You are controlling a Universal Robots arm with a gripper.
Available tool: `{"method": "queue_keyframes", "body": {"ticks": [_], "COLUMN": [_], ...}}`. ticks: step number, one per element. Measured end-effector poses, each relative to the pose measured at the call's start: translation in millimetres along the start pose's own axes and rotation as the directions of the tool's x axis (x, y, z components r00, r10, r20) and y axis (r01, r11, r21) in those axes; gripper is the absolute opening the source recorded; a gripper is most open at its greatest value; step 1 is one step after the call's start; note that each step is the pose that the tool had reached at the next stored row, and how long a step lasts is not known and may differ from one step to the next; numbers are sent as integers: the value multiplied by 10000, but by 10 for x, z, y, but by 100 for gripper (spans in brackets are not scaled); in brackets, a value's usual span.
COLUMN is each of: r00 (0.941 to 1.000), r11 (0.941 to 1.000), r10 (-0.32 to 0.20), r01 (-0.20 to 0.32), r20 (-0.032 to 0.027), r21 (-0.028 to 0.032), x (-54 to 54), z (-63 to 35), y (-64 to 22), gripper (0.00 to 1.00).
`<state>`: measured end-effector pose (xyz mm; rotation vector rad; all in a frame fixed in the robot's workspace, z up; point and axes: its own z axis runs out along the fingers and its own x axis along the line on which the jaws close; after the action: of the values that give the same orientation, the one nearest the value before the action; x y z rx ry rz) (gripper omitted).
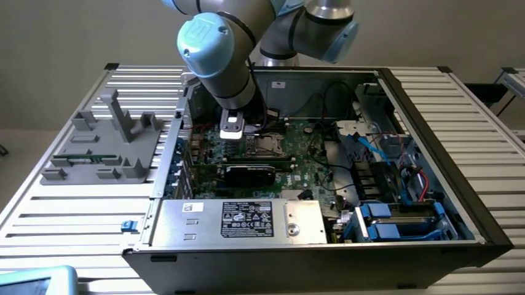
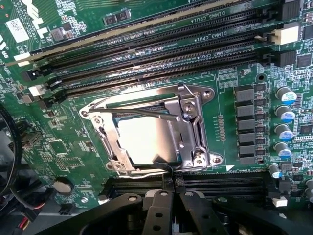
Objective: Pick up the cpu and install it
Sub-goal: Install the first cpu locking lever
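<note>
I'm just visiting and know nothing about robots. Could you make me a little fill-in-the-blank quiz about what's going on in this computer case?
1. The cpu lies inside the metal ____ frame on the motherboard.
2. The end effector, above the board, holds ____.
3. The long slots beside the socket are ____ of memory sticks.
4. The silver power supply carries a ____ label.

Missing words: socket; nothing; empty; black
</note>
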<state>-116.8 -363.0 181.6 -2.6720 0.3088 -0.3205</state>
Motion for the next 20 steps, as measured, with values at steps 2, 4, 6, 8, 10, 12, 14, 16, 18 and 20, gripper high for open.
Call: {"method": "queue_keyframes", "body": {"ticks": [2, 4, 6, 8, 10, 12, 14, 16, 18, 20], "r00": [10000, 10000, 10000, 10000, 10000, 10000, 10000, 10000, 10000, 10000], "r11": [10000, 10000, 10000, 10000, 10000, 10000, 10000, 10000, 10000, 10000], "r10": [1, 1, 3, 3, 4, 4, 5, 4, 5, 5], "r01": [-1, -1, -3, -3, -4, -4, -5, -4, -5, -5], "r20": [0, -1, -2, -2, -2, -3, -3, -3, -4, -3], "r21": [-1, 0, -1, -1, -1, -1, -1, 0, -1, -1], "x": [10, 23, 38, 55, 71, 86, 102, 117, 135, 151], "z": [3, 7, 11, 15, 20, 24, 29, 34, 38, 43], "y": [-2, -4, -7, -10, -12, -15, -18, -20, -23, -26], "gripper": [12, 12, 12, 12, 12, 12, 12, 12, 12, 12]}}
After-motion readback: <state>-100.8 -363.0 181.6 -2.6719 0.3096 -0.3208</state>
